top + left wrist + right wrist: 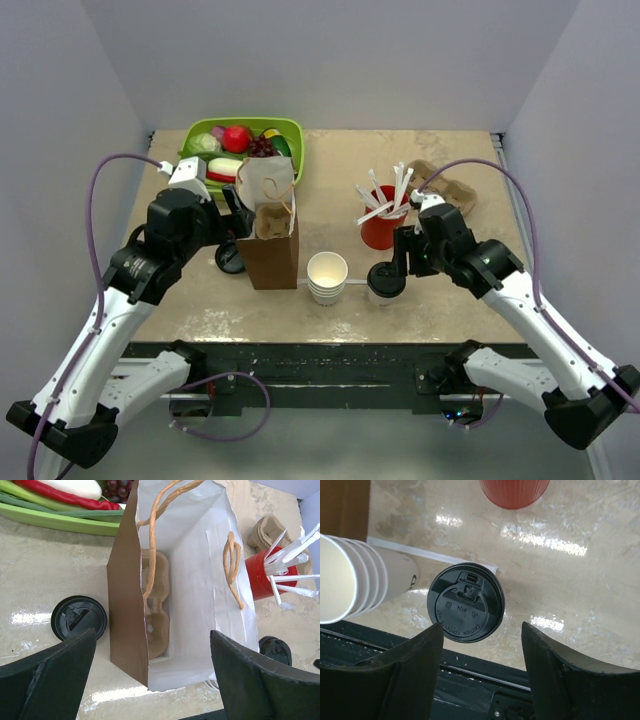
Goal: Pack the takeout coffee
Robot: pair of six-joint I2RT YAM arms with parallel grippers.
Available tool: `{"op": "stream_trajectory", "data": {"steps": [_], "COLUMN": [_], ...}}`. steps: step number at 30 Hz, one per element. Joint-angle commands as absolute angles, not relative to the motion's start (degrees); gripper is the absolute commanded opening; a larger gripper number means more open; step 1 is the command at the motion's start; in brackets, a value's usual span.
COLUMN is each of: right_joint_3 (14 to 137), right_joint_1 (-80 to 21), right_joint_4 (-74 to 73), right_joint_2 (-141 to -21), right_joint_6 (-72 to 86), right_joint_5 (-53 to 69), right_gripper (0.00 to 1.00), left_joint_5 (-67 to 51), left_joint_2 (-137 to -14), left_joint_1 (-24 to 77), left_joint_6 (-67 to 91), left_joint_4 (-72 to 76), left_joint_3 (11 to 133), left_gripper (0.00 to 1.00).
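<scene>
Just over takeout coffee, right arm hovers.

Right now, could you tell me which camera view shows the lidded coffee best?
The right wrist view: the coffee sits centred, lid markings sharp, though the cup below is hidden. The top view shows it small, beside the cup stack. The left wrist view catches only part of its lid beside the bag.

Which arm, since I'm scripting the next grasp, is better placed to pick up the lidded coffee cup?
Right. The right gripper hangs open above the takeout coffee, jaws a little to the right of its lid. The left gripper is open over the paper bag.
</scene>
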State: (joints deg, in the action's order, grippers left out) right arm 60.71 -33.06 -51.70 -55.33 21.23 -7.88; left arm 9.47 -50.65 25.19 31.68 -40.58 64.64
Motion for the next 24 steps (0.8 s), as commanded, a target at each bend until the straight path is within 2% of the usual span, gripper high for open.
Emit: {"op": "stream_trajectory", "data": {"steps": [1, 8, 12, 20, 24], "right_joint_3": [58.5, 55.8, 54.8, 52.1, 52.0], "right_joint_1": [-33.0, -31.8, -31.3, -30.9, -30.7], "right_joint_4": [-49.5, -48.0, -47.3, -42.0, -40.9], "right_joint_2": [-57.6, -59.3, -60.0, -61.4, -62.8], "right_joint_6": [25.3, 28.6, 28.6, 26.5, 25.3], "right_joint_5": [-7.1, -8.8, -9.9, -10.6, -11.0], "right_gripper": [0.63, 0.55, 0.46, 0.45, 0.39], "left_joint_5": [11.0, 10.6, 10.3, 9.4, 9.3], "left_joint_2": [-51.0, -51.5, -51.4, -51.9, -52.6], "left_joint_1": [25.1, 25.2, 25.2, 25.2, 25.1], "left_joint_6": [30.1, 30.3, 30.5, 30.7, 30.8], "left_joint_4": [-39.9, -39.6, -39.1, -38.4, -38.5], "left_joint_3": [67.0, 66.8, 66.4, 65.7, 65.7], "left_gripper": [1.00, 1.00, 0.99, 1.00, 1.00]}}
